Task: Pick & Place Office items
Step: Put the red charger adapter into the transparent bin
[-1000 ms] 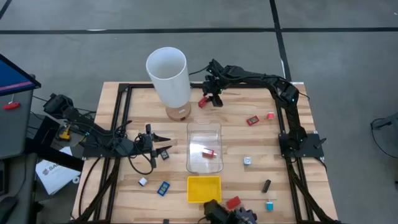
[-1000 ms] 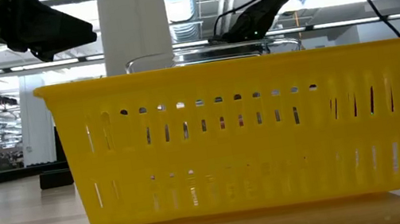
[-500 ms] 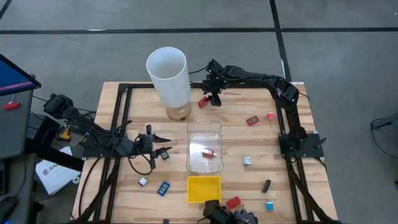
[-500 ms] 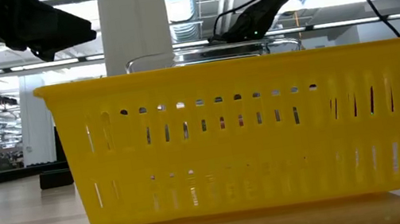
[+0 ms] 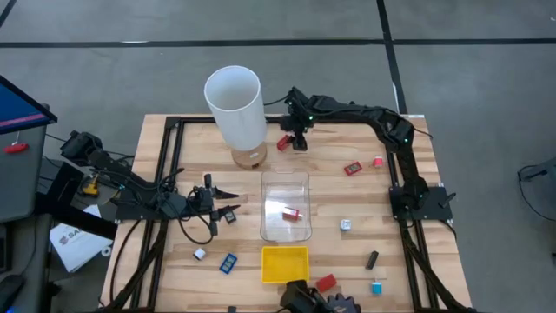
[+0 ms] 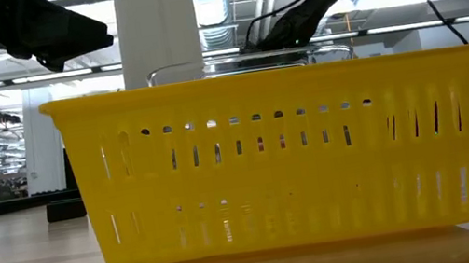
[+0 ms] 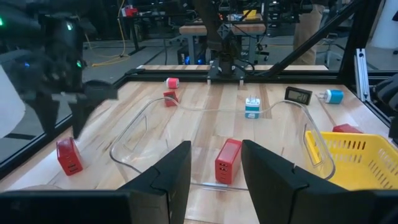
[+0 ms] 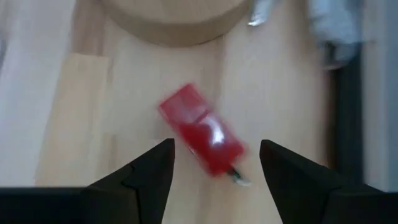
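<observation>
My right gripper (image 5: 294, 141) (image 8: 216, 150) hangs open over a small red item (image 5: 283, 143) (image 8: 200, 137) lying flat on the wood at the table's far side. Its fingers stand on either side of the item, apart from it. The tall white cylinder (image 5: 235, 106) stands just to the left. My left gripper (image 5: 228, 204) (image 7: 216, 163) waits open and level at the left of the clear bin (image 5: 285, 184), holding nothing. Another red item (image 5: 291, 213) (image 7: 227, 160) lies in that bin. The yellow tray (image 5: 285, 276) (image 6: 286, 156) sits at the near edge.
Loose items lie scattered about: a red one (image 5: 352, 168), pink (image 5: 377, 161), white (image 5: 346, 224), black (image 5: 372, 258), blue (image 5: 376, 287) and red (image 5: 326, 282) to the right, and blue (image 5: 228, 263), white (image 5: 199, 254) and black (image 5: 230, 216) at the near left. A black frame (image 5: 171, 139) borders the tabletop.
My right gripper has turned a little at the wrist above the red item and edged toward the white cylinder. The red item has stayed where it lay.
</observation>
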`<action>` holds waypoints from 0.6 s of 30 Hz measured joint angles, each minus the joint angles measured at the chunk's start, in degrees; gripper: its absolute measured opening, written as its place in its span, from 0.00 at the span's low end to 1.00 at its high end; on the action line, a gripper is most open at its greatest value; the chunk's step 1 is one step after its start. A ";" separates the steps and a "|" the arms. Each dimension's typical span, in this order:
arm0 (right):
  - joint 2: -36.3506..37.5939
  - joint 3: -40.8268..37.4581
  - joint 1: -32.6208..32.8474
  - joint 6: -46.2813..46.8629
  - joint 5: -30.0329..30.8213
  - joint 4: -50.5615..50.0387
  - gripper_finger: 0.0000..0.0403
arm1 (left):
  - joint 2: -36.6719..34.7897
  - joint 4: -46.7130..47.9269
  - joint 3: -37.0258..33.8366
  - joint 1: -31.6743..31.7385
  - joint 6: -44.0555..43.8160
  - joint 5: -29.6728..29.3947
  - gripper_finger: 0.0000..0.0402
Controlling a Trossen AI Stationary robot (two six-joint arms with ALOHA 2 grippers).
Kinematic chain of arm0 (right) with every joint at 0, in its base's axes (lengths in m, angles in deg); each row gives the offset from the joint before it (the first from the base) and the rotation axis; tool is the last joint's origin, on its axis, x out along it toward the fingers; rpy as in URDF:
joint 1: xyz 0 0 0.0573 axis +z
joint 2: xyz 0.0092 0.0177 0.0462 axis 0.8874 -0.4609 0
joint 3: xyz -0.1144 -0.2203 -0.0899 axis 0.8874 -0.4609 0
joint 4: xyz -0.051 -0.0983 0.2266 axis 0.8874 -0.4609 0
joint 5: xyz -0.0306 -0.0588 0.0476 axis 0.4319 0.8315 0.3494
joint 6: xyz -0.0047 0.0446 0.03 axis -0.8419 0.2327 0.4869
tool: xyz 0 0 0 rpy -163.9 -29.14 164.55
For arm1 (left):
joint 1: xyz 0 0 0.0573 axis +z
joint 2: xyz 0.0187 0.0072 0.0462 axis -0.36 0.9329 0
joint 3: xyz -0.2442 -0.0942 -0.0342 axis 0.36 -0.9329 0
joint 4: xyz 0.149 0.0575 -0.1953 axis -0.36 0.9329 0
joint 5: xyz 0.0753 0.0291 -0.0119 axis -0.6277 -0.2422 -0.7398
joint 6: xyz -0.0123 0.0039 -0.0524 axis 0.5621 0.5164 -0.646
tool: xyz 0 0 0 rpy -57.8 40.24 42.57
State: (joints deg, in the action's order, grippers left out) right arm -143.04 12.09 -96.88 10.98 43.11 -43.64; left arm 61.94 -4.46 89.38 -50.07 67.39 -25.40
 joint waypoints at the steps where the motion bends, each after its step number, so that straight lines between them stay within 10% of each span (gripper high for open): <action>1: -0.61 -0.11 0.12 -0.12 0.22 -0.36 0.57 | 0.00 -0.02 0.00 0.01 0.00 0.01 0.34; 18: -1.85 -0.03 -1.35 0.86 -1.30 1.68 0.57 | 0.00 0.04 0.00 0.02 -0.07 0.98 0.34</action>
State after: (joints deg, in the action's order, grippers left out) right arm -144.89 12.06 -98.23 11.85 41.81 -41.96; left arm 61.94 -4.41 89.38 -50.05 67.32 -24.42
